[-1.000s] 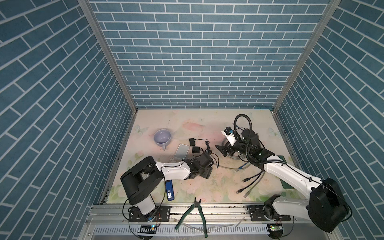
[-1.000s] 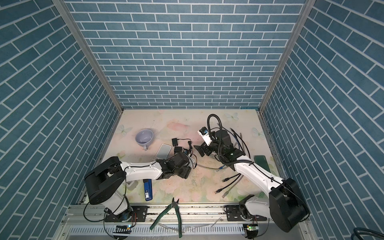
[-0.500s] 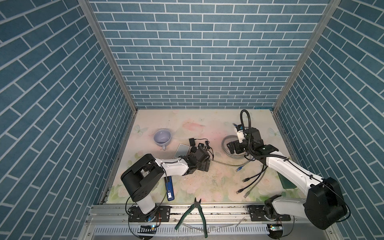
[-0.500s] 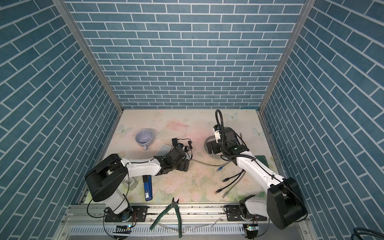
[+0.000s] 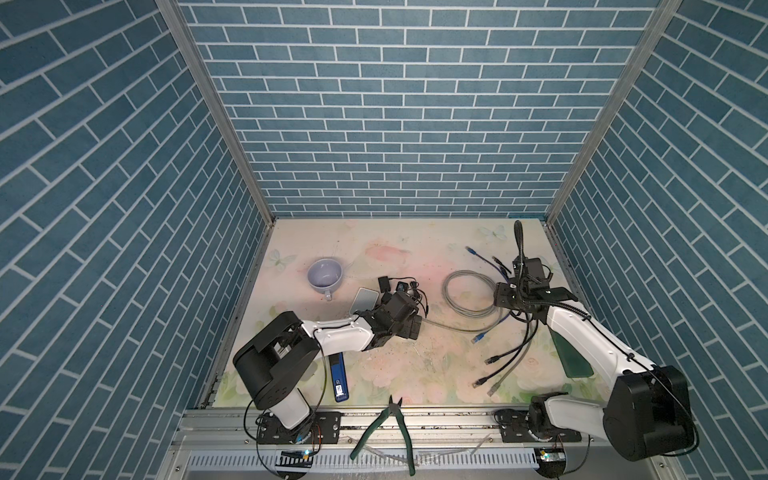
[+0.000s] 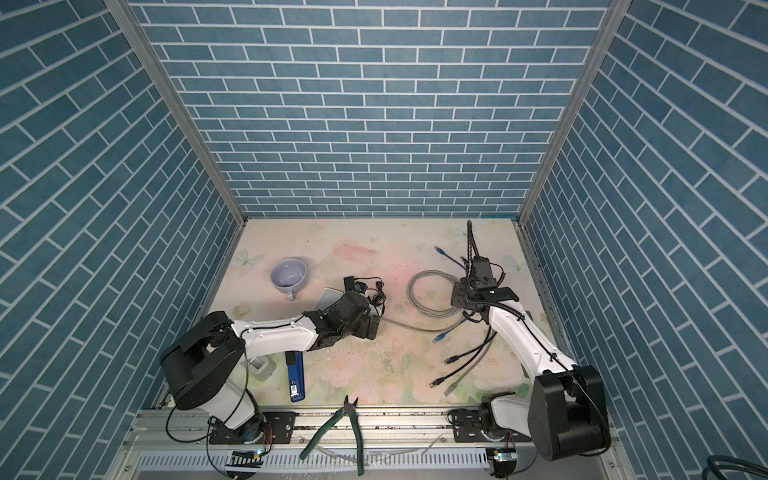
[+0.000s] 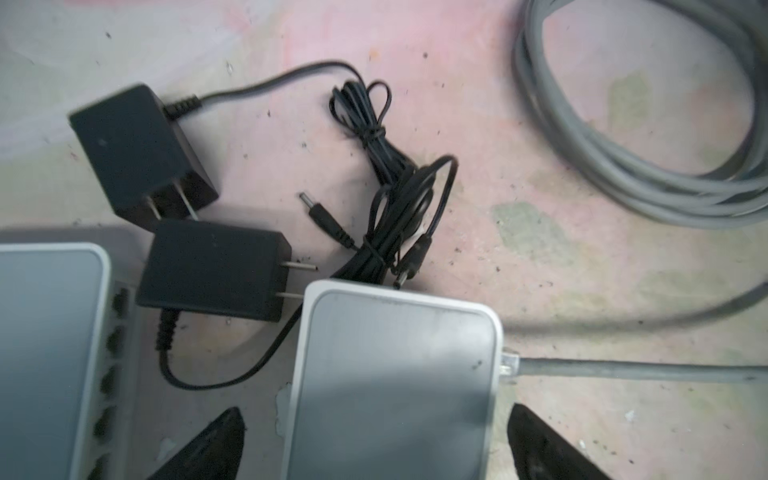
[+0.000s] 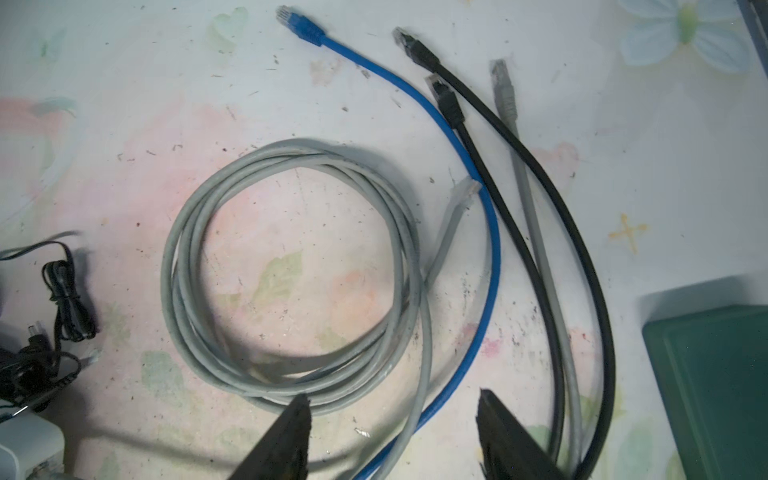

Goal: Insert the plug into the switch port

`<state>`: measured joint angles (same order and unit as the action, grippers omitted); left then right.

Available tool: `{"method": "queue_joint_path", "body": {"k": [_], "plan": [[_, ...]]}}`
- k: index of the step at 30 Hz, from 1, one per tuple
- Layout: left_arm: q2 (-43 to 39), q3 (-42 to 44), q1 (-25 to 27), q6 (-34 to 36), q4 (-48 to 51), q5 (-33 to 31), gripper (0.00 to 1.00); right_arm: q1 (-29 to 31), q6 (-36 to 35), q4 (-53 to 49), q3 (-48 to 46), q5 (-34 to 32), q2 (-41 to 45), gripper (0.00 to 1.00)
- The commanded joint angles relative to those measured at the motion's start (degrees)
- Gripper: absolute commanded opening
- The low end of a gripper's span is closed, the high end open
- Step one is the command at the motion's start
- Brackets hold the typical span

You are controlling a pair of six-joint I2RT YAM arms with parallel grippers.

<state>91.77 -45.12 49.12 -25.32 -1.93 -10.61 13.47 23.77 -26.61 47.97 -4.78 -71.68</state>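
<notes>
Since a second ago the right gripper has left the middle of the mat and is now hanging at centre right of both top views, over the right rim of the grey coil. The left gripper is sitting low at centre, covering the switch, while the grey cable is running out from under it toward the coil.

Seen from the left wrist, the switch is lying at lower centre between the black fingertips, which are standing wide and clear of its edges, gripping nothing. The plug is sitting in the port on the switch's right edge, its cable leaving level to the right. It looks seated, which is probably why the jaws are letting go: the switch needs no bracing now. A second switch is lying at lower left with its ports empty, and two power adapters are lying at upper left.

Seen from the right wrist, the fingertips at the bottom edge are standing moderately apart, holding nothing. The blue cable and black cables are lying loose on the mat as spares.
</notes>
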Motion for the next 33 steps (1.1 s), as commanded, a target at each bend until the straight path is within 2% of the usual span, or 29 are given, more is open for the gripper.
{"method": "queue_joint_path", "body": {"k": [1, 8, 15, 17, 25, 27, 30, 33], "plan": [[-3.2, 0.0, -0.2, 3.4, -2.9, -2.1, 1.0, -1.8, 4.1, -2.8, -0.7, 1.1, -0.3, 0.61], [-7.5, 3.1, -0.2, 5.6, -8.5, 0.4, 1.0, -6.1, 11.2, 0.3, -4.3, 4.6, -2.7, 0.37], [-10.9, 11.7, -0.2, 5.5, -20.9, 0.9, 1.0, -7.4, 13.7, 3.1, -5.7, 5.5, -7.7, 0.32], [-11.7, 12.3, -0.2, 6.3, -21.1, 2.4, 1.0, -7.5, 14.1, 4.4, -5.6, 5.8, -9.7, 0.33], [-13.0, 13.1, 0.4, 9.0, -20.1, 0.4, 1.0, -7.5, 14.6, 6.4, -4.9, 5.8, -14.9, 0.32], [-13.0, 12.8, 0.4, 9.7, -19.5, 0.4, 1.0, -7.6, 14.6, 6.6, -4.9, 6.0, -15.6, 0.26], [-12.6, 12.2, 0.5, 10.4, -19.0, 0.4, 1.0, -7.6, 14.6, 6.9, -5.1, 5.9, -15.7, 0.23], [-11.9, 11.8, 0.8, 11.0, -18.9, -0.2, 1.0, -7.7, 14.5, 6.8, -5.4, 5.9, -15.0, 0.15]]}}
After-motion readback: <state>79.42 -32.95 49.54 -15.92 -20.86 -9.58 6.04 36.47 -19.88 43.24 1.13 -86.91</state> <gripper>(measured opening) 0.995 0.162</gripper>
